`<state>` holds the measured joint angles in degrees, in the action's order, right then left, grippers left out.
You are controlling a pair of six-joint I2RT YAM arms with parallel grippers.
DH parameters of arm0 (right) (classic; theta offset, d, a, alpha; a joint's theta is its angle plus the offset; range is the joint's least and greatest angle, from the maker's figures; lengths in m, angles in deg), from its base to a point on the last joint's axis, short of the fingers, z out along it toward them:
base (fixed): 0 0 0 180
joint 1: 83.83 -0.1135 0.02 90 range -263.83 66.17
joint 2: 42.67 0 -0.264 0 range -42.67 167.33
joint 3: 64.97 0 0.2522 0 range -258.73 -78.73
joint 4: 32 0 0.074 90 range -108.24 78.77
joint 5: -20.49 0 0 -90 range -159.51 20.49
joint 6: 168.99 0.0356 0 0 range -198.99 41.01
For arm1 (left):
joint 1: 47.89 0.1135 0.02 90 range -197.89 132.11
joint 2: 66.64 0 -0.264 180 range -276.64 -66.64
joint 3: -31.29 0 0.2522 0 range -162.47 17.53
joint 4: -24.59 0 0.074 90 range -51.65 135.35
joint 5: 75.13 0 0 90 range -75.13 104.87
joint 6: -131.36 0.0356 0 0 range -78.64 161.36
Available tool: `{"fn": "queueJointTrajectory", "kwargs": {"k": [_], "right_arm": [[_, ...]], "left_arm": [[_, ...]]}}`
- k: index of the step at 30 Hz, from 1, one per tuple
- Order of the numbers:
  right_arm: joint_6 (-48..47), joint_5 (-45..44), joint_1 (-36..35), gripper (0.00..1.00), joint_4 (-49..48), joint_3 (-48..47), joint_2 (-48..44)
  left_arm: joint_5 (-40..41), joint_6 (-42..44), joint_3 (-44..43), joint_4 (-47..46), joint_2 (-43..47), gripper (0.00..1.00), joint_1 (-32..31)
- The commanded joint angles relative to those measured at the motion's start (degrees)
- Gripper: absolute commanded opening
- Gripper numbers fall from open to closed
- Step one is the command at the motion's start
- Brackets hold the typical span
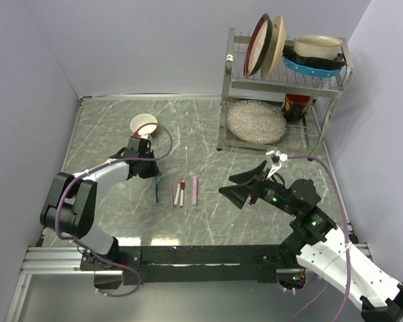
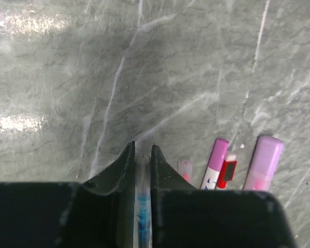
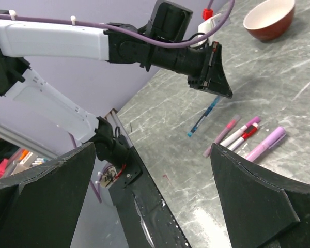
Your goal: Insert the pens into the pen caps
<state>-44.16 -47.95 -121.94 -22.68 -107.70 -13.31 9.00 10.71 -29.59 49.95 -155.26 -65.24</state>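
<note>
My left gripper (image 2: 142, 147) is shut on a slim blue pen (image 2: 142, 217) that runs lengthwise between its jaws. In the right wrist view this blue pen (image 3: 204, 118) slants down from the left gripper (image 3: 217, 88) to the table. To its right lie a thin pink pen (image 2: 185, 168), a white pen with a magenta end (image 2: 215, 160), a red-capped pen (image 2: 227, 173) and a thick pink marker with a lilac cap (image 2: 263, 163). From above, these lie in a row (image 1: 182, 192) mid-table. My right gripper (image 1: 236, 186) hovers wide open right of the row, holding nothing.
A small white-lined bowl (image 1: 144, 125) stands just behind the left gripper. A metal dish rack (image 1: 282, 87) with plates and bowls fills the back right. The black base rail (image 3: 144, 206) runs along the near table edge.
</note>
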Motion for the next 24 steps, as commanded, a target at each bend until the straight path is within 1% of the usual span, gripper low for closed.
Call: {"fn": "queueJointTrajectory", "kwargs": {"k": [1,2,6,7,8,11,13,14,15,16,17,18,20,21,23,24], "right_arm": [[0.41,-2.14,0.05,1.00,0.93,-1.09,0.25],[0.50,-2.40,0.05,0.99,1.37,-1.61,0.34],[0.33,-3.45,-0.04,0.99,4.01,-3.46,0.34],[0.33,-3.63,0.05,0.99,4.01,-3.63,-0.01],[0.41,-3.89,0.05,0.99,5.05,-4.07,-0.18],[0.77,-4.51,0.05,0.99,6.73,-5.21,-0.71],[1.03,-4.95,-0.04,0.99,8.74,-5.92,-0.89],[1.12,-5.30,-0.04,0.99,9.54,-6.01,-0.89],[1.21,-6.26,-0.12,1.00,10.50,-6.18,-0.89],[0.95,-6.96,-0.04,1.00,12.77,-6.45,-0.80],[0.77,-7.32,-0.04,1.00,13.75,-6.80,-0.80],[0.68,-7.67,-0.12,1.00,14.37,-6.89,-1.24],[0.76,-8.81,-0.04,1.00,15.61,-6.98,-2.03],[0.85,-9.25,-0.04,1.00,16.05,-7.24,-2.81],[1.99,-12.85,-0.04,1.00,18.24,-8.55,-3.35],[3.13,-14.17,0.05,1.00,18.94,-9.08,-3.52]], "left_arm": [[0.69,0.42,0.44,-3.07,-1.99,0.18,-0.23],[0.51,0.25,0.53,-3.24,-2.34,0.22,-0.23],[2.08,-0.46,0.62,-2.19,-3.05,0.22,-0.32],[2.79,-0.81,0.62,-1.93,-2.88,0.24,-0.32],[4.53,-0.90,0.62,-0.88,-2.61,0.28,-0.32],[5.69,-1.07,-0.08,0.97,0.45,0.34,-0.32],[5.69,-0.81,-1.05,3.08,5.72,0.40,-0.76],[5.69,-0.38,-2.01,3.69,7.91,0.62,-0.94],[5.17,0.06,-2.54,4.83,12.63,0.70,-1.02],[3.86,1.63,-3.07,4.93,15.20,0.76,-1.29],[1.32,2.61,-3.68,4.93,17.84,0.90,-1.29],[-3.84,4.53,-3.86,4.67,22.74,0.99,-1.29],[-8.70,5.60,-3.60,3.70,27.69,0.99,-1.38],[-12.98,6.21,-3.17,3.26,32.50,0.99,-1.38],[-15.13,5.87,-1.24,1.24,36.92,0.99,-1.38],[-16.18,5.35,-0.44,0.45,41.12,0.99,-1.38]]}}
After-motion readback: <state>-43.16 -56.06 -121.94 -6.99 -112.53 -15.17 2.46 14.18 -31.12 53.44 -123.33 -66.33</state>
